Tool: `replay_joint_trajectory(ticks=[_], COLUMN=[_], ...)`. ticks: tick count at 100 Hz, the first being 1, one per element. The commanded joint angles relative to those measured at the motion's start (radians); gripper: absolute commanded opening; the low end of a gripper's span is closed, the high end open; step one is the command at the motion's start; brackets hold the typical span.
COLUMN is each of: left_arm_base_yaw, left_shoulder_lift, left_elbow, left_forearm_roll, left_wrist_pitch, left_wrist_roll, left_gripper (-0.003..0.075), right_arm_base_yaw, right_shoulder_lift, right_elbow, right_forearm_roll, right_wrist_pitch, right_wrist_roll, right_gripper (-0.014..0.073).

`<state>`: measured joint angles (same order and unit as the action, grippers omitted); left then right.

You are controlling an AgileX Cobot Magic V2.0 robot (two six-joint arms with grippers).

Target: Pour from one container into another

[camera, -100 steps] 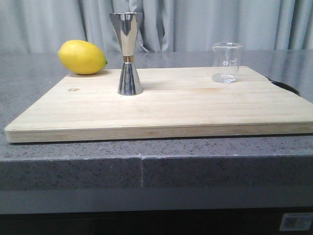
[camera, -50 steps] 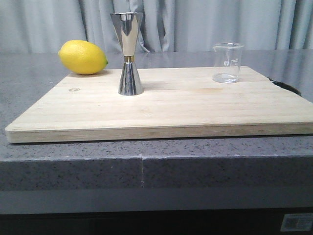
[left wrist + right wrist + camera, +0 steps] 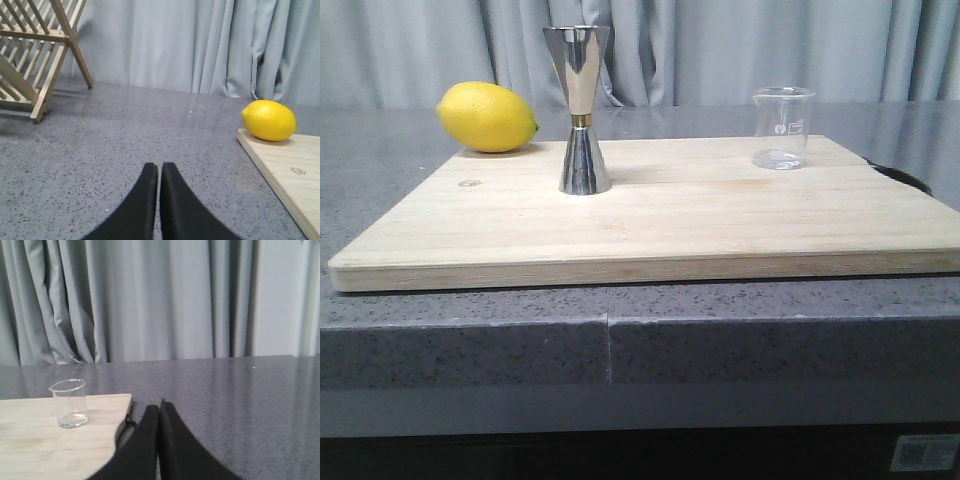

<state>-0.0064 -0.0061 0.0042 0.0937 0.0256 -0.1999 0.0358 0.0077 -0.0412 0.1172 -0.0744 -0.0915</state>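
Note:
The clear glass beaker (image 3: 782,128) stands upright at the far right of the wooden board (image 3: 660,230); it shows too in the right wrist view, beaker (image 3: 69,403). The steel hourglass jigger (image 3: 582,108), gold band at its waist, stands upright left of the board's middle. Neither arm appears in the front view. My left gripper (image 3: 160,166) is shut over the grey counter, left of the board, holding nothing. My right gripper (image 3: 160,405) is shut and empty, off the board's right edge, apart from the beaker.
A yellow lemon (image 3: 487,117) lies at the board's far left corner, also seen as lemon (image 3: 268,120). A wooden dish rack (image 3: 35,55) stands on the counter farther left. Grey curtains hang behind the counter (image 3: 640,340). A dark cord (image 3: 910,180) lies by the board's right edge.
The front view shifts by a few pixels between frames; the beaker, jigger and lemon keep their places on the board.

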Motion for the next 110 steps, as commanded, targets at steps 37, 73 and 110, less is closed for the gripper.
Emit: replay_joint_trajectory(ticks=[37, 73, 110], left_arm_base_yaw=[-0.006, -0.006, -0.006], left_shoulder_lift=[-0.021, -0.021, -0.021], left_elbow=[0.029, 0.029, 0.029], left_forearm_roll=[0.002, 0.002, 0.002], left_wrist_pitch=[-0.074, -0.074, -0.074], left_wrist_roll=[-0.007, -0.007, -0.007], left_gripper=[-0.0019, -0.0019, -0.0019], right_arm_base_yaw=[-0.046, -0.046, -0.046], right_shoulder_lift=[-0.038, -0.038, -0.038], right_elbow=[0.063, 0.063, 0.063], right_forearm_roll=[0.019, 0.019, 0.004], right_wrist_pitch=[-0.113, -0.079, 0.000], right_wrist_roll=[0.006, 0.006, 0.006], right_gripper=[-0.0064, -0.0064, -0.0064])
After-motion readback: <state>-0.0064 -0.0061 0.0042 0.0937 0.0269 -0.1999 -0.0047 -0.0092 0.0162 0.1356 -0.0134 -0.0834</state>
